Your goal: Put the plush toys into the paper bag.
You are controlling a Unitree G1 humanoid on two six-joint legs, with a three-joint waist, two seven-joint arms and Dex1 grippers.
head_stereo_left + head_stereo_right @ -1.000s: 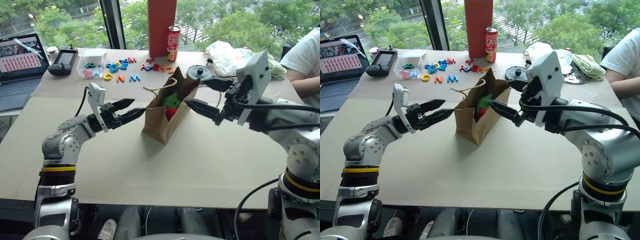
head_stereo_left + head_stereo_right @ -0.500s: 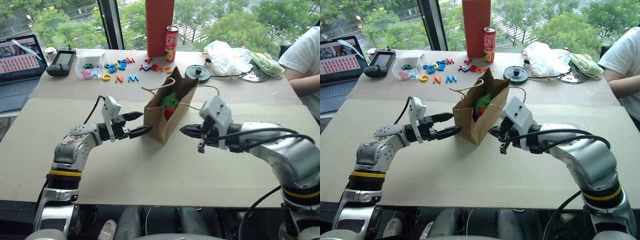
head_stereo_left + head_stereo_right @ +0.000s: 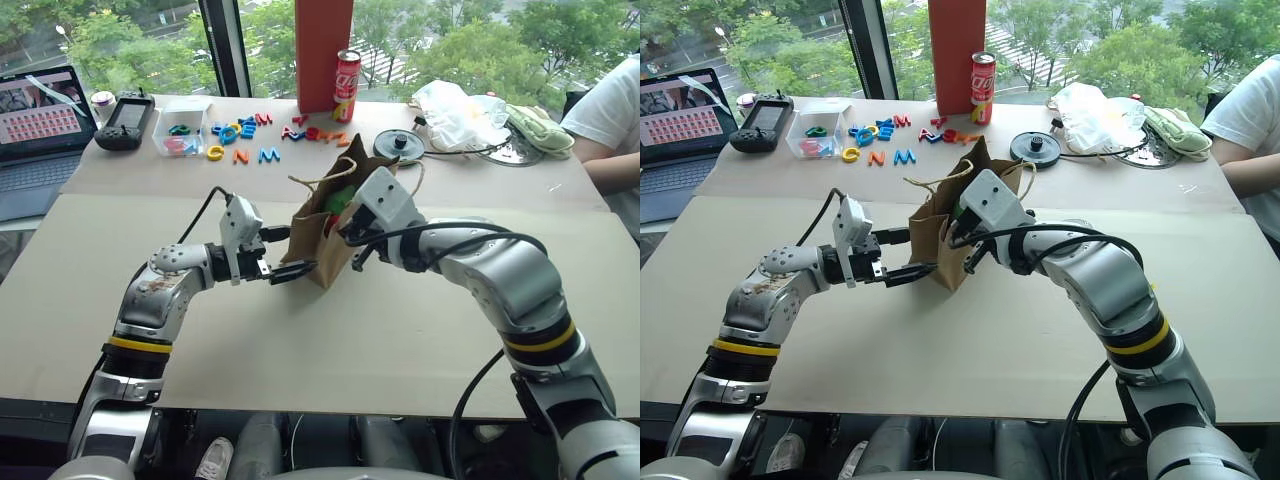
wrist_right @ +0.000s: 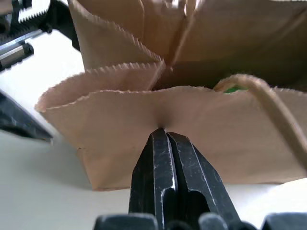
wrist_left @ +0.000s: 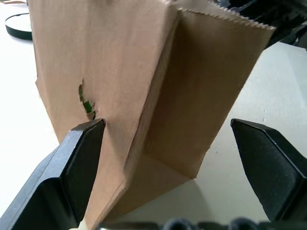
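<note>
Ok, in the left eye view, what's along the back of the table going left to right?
Laptop → remote → clear box → letters → can → black disc → white bag

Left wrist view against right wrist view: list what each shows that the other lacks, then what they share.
Left wrist view alone: a small tear low in the paper bag's side with green behind it, the bag's base on the table, and the left gripper open, one finger on each side of the bag.

Right wrist view alone: a tan loop handle and the right gripper shut against the bag's wall.

Both: the same brown bag with its serrated rim, and the pale table.
</note>
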